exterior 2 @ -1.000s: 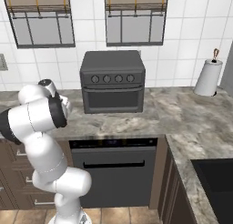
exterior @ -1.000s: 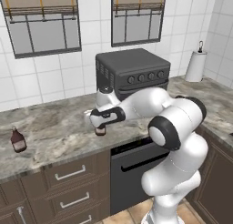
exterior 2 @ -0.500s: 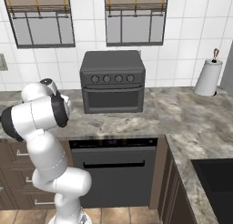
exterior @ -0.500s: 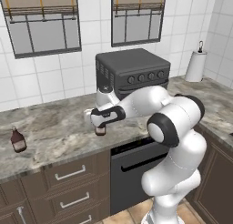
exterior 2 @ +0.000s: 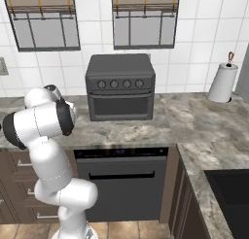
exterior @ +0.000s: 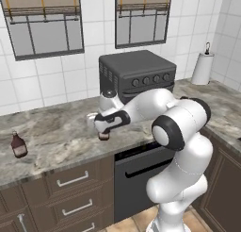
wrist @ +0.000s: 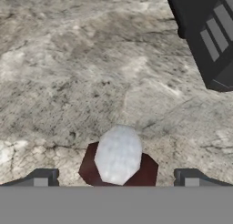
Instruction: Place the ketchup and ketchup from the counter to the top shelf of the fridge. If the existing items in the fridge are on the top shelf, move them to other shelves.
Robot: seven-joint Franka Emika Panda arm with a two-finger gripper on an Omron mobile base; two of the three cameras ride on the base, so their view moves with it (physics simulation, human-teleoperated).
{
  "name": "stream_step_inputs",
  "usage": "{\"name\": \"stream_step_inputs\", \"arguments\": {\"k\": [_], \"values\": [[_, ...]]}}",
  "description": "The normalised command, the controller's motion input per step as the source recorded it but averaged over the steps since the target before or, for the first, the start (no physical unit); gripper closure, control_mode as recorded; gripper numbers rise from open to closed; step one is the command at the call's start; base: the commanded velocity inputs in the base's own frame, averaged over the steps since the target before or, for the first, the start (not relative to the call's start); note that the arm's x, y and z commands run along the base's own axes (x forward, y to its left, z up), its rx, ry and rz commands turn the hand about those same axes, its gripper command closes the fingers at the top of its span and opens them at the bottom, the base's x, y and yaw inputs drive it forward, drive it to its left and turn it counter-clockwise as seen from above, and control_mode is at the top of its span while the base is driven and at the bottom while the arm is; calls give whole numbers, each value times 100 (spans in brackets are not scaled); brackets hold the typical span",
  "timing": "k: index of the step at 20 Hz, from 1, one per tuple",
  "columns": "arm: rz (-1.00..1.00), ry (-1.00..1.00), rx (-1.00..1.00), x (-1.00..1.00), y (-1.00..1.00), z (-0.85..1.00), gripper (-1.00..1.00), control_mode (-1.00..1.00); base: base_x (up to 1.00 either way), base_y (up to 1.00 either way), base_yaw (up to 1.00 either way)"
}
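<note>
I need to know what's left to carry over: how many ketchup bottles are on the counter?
2. One ketchup bottle stands at the counter's far left; the other sits between the open pincer's fingers, beside the oven.

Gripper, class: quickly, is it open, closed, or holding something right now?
Gripper: open, its jaws on either side of a ketchup bottle on the counter, not closed on it.
</note>
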Motion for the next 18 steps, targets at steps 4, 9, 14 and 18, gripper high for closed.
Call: {"name": "stream_step_inputs", "arguments": {"k": [4,9,14,18], "values": [[0,-4,0,0,0,-2,-100,-100,0,0,0],[0,-5,0,0,0,0,-100,-100,0,0,0],[0,-5,0,0,0,0,-100,-100,0,0,0],[0,-5,0,0,0,0,-100,-100,0,0,0]]}}
